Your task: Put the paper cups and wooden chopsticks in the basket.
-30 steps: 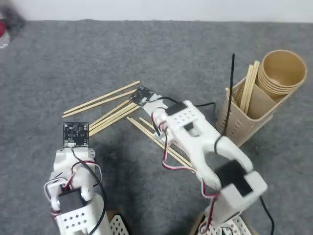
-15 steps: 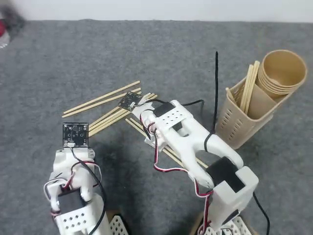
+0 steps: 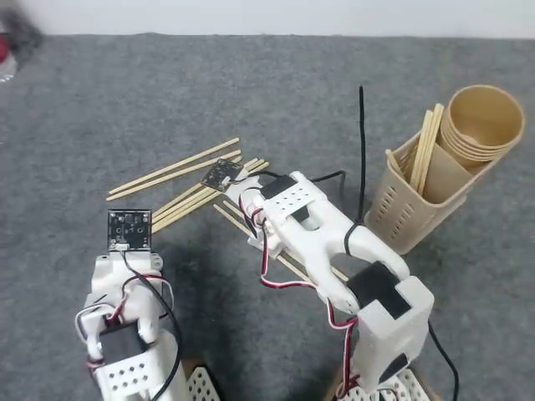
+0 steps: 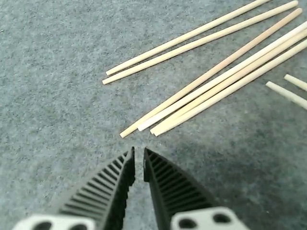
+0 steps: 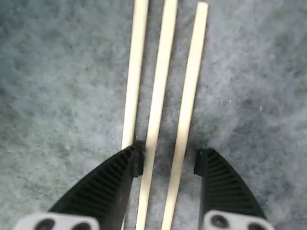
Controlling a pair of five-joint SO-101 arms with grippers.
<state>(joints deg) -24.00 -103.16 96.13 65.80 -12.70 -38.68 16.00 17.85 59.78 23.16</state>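
right end effector spread astride two chopsticks, hidden in high view; left end effector nearly closed.

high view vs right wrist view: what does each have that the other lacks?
High view adds: the basket holding stacked paper cups and standing chopsticks, and the far pair lying apart. Right wrist view adds: the right gripper open, two loose chopsticks between its jaws, a third at one fingertip. Both: chopsticks on the grey mat.
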